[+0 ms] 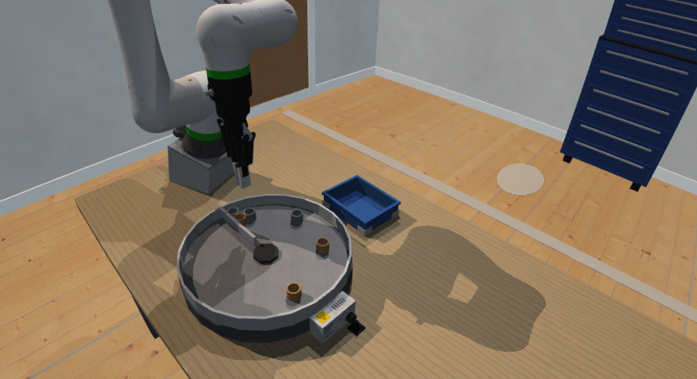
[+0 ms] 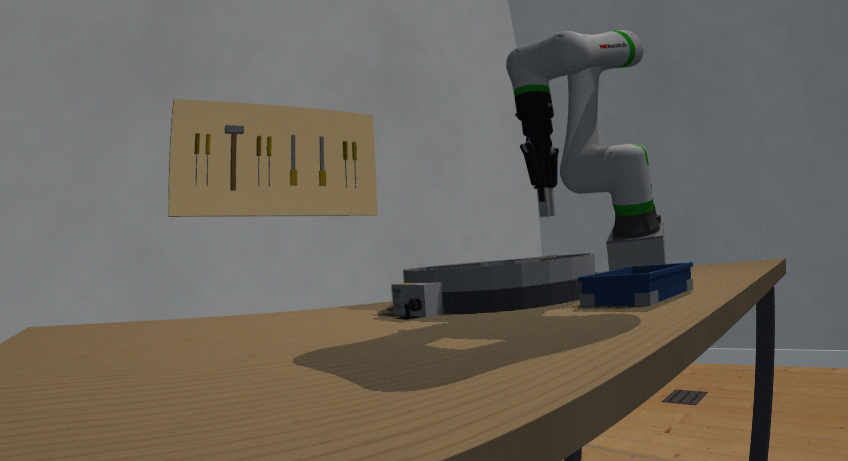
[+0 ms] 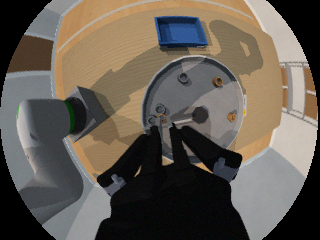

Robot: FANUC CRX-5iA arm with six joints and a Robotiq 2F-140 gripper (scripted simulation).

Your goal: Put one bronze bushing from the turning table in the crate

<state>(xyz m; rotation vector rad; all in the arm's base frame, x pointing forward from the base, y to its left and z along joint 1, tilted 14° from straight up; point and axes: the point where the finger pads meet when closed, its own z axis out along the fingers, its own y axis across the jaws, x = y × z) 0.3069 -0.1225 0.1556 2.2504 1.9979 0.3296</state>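
The pincer (image 1: 242, 181) (image 2: 546, 209) (image 3: 164, 122) is narrow, with nothing held between its fingers; it points downward above the level of the turning table (image 1: 264, 324) (image 2: 487, 279) (image 3: 200, 92), near the rim on the side of the arm base (image 1: 188, 172) (image 2: 633, 253) (image 3: 92, 107). The turning table stands on the worktop (image 1: 587, 336) (image 2: 178, 397) (image 3: 110, 65); a low wall surrounds its disc; a straight bar (image 1: 242, 227) (image 3: 184, 121) runs from the wall to a dark hub (image 1: 265, 253) (image 3: 200, 115) at the centre.

Three bronze bushings are on the disc; the first bronze bushing (image 1: 322, 246) (image 3: 219, 81) stands upright on the crate side; the second bronze bushing (image 1: 293, 292) (image 3: 232, 117) stands upright near the control box (image 1: 332, 317) (image 2: 416, 299) (image 3: 244, 105); the third bronze bushing (image 1: 240, 218) (image 3: 162, 118) is beside the bar, near the wall; contact with the bar cannot be confirmed. Two grey bushings, one (image 1: 250, 214) (image 3: 160, 108) and another (image 1: 233, 211) (image 3: 152, 120), are grouped closely with the third; a separate grey bushing (image 1: 296, 217) (image 3: 183, 77) stands apart from this group.

The blue crate (image 1: 362, 207) (image 2: 618, 290) (image 3: 181, 32) rests on the worktop beside the turning table; its open side faces upward; no bushing is inside.
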